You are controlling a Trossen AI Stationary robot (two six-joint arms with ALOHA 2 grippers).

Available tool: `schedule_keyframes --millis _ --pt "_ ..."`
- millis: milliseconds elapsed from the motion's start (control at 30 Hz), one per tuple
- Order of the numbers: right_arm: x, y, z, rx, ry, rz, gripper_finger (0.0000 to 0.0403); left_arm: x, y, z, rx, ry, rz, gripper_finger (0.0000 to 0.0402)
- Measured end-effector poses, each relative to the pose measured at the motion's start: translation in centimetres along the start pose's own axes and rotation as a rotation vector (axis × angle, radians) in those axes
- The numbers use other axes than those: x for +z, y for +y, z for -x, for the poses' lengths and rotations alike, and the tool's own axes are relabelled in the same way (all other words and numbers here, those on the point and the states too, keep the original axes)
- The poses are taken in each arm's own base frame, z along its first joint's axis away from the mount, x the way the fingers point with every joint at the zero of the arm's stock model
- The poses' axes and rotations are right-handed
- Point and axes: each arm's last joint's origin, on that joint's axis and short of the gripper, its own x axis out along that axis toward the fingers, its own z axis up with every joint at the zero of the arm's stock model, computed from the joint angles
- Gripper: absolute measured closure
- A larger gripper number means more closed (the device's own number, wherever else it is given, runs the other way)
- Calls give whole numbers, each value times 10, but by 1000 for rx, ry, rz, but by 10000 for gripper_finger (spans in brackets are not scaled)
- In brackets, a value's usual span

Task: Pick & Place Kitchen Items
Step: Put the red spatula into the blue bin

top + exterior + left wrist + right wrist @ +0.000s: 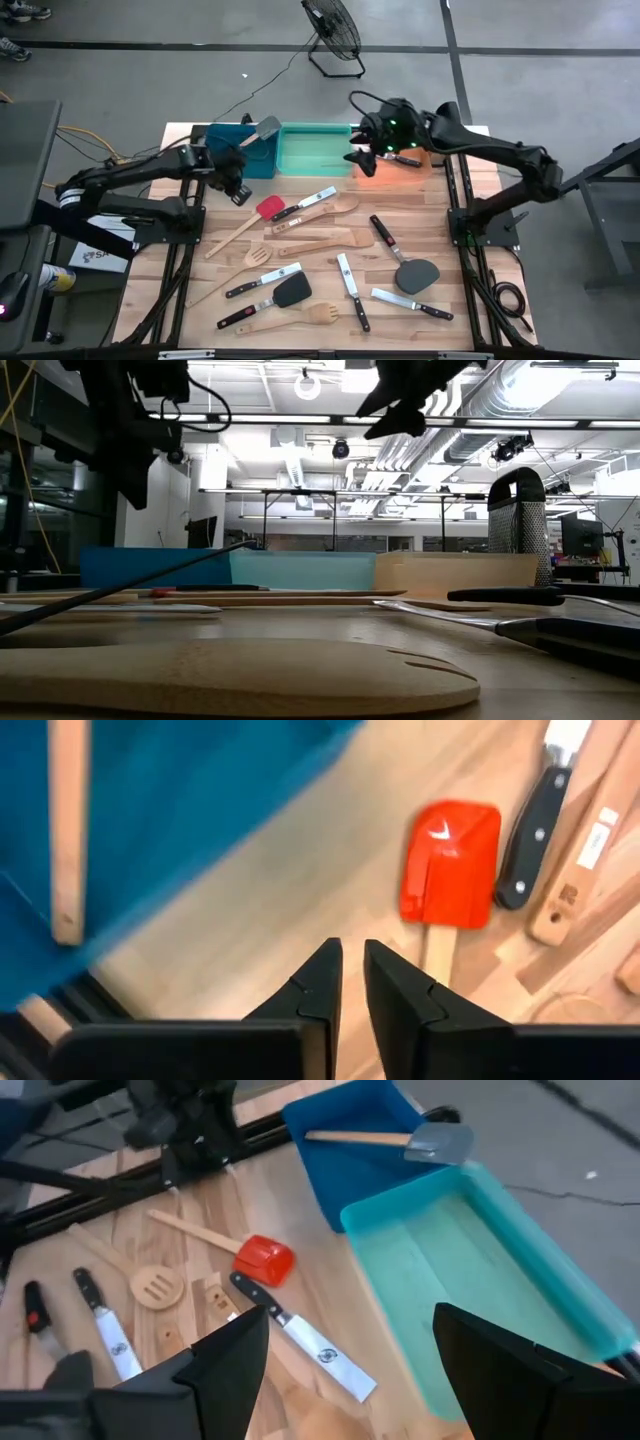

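**Kitchen items spread over the slatted wooden table**

Kitchen items (330,262) lie before us on the pale table (460,330): flat wooden spoons and a slotted wooden spatula (258,257), black-handled steel knives (348,280), matte black turners (416,274), and a red-headed spatula (269,207) with a wooden handle. Another spatula, grey-headed, (262,131) rests in the blue bin (238,140), its head over the rim. Beside that we see a green bin (312,150) and an orange bin (420,160) along the far edge. Our left gripper (352,982) hovers near the red head, fingers nearly together, gripping nothing. Our right gripper (350,1350) hangs by the green bin's right end, fingers spread wide and empty. A floor fan (332,30) stands beyond the table.
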Motion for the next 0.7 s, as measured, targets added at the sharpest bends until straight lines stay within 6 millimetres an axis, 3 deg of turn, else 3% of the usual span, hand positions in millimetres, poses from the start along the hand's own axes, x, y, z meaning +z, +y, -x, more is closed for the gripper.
schedule_keyframes --millis 367,500,700 --pt "-23 14 30 -3 -18 33 128 -17 -19 -16 -73 32 41 357" --pt "-41 12 37 2 -15 37 128 -20 -26 -18 -93 59 29 355" --pt "-67 9 45 0 -39 -2 128 -20 -43 -26 -141 85 20 295"
